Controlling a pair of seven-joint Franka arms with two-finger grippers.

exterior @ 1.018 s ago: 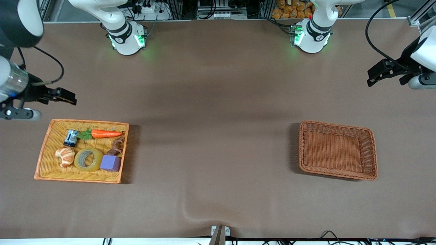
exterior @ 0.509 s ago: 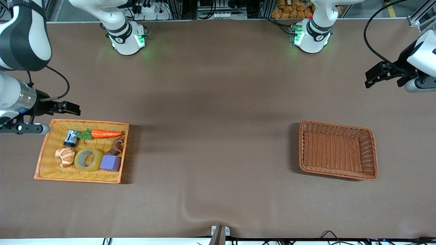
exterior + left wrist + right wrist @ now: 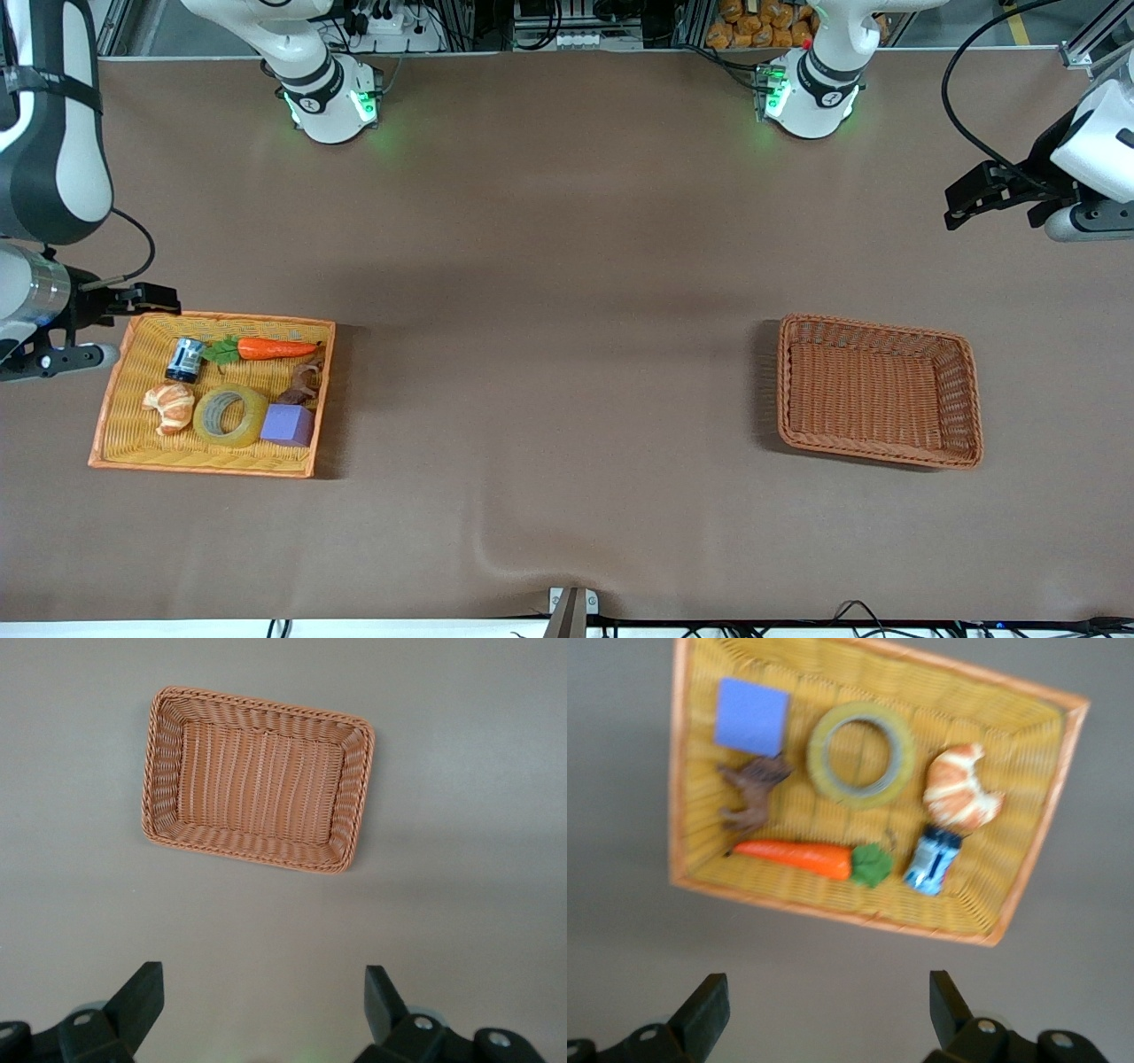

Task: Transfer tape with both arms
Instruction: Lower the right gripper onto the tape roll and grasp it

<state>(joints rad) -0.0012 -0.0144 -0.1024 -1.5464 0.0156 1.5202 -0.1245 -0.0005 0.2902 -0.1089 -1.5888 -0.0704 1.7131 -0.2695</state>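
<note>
The tape, a yellowish ring, lies flat in the yellow tray between a croissant and a purple cube. It also shows in the right wrist view. My right gripper is open and empty, in the air over the table just outside the tray's rim on the carrot side. My left gripper is open and empty, in the air over bare table at the left arm's end, apart from the brown basket; its fingers frame bare table in the left wrist view.
The tray also holds a carrot, a blue can and a small brown figure. The brown basket holds nothing. Brown cloth covers the table, with a crease near the front edge.
My right gripper has come toward the yellow tray's rim and drawn slightly toward the table's end. My left gripper has shifted only slightly.
</note>
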